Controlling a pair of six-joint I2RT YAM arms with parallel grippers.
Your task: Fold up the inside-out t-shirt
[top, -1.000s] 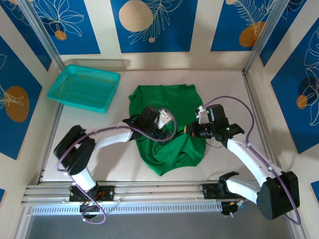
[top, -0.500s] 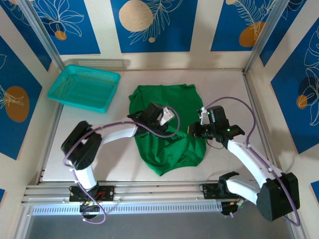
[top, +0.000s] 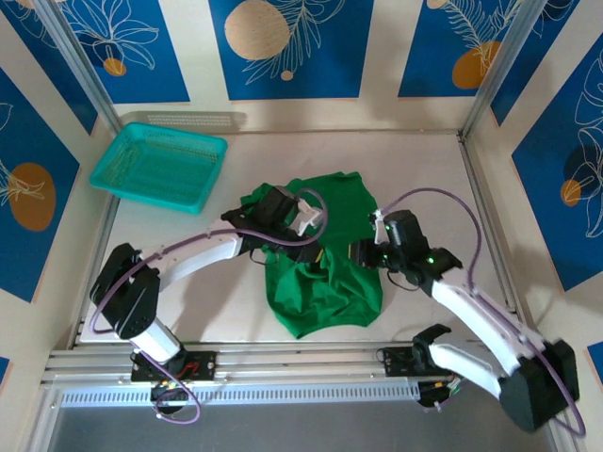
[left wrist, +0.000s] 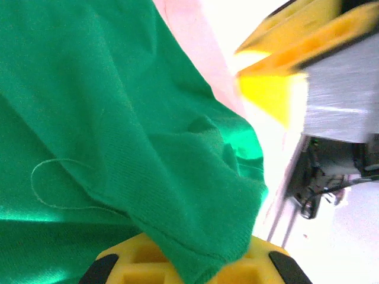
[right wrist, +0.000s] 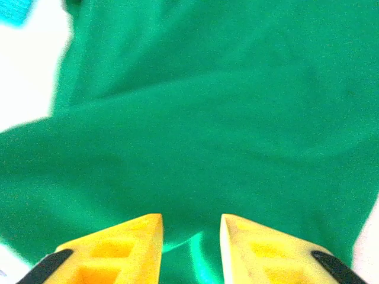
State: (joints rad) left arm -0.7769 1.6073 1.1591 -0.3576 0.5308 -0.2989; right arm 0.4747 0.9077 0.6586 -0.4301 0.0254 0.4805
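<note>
**Figure: Two-arm handling of a green garment, seen from above and from both wrists**

The inside-out t-shirt [top: 330, 278] lies crumpled near the middle of the pale surface [top: 424, 169], between the two arms. Its far part is flat, while its near part is gathered into folds with a rounded lower edge. A teal mesh basket [top: 160, 167] sits at the far left corner, apart from the cloth.

The left tool [top: 314, 252] reaches in from the left over the garment's left half. It is clenched on a fold of the green fabric. In the left wrist view the cloth [left wrist: 118, 118] drapes over the closed yellow fingers [left wrist: 142, 263] and hangs past their tips, with a loose thread curling on its surface.

The right tool [top: 358, 252] comes in from the right at the garment's right edge and points toward the left tool. In the right wrist view its two yellow fingers [right wrist: 118, 248] stand parted, released, with a clear gap between them. Wrinkled green cloth [right wrist: 207, 106] lies just beyond the tips.
</note>
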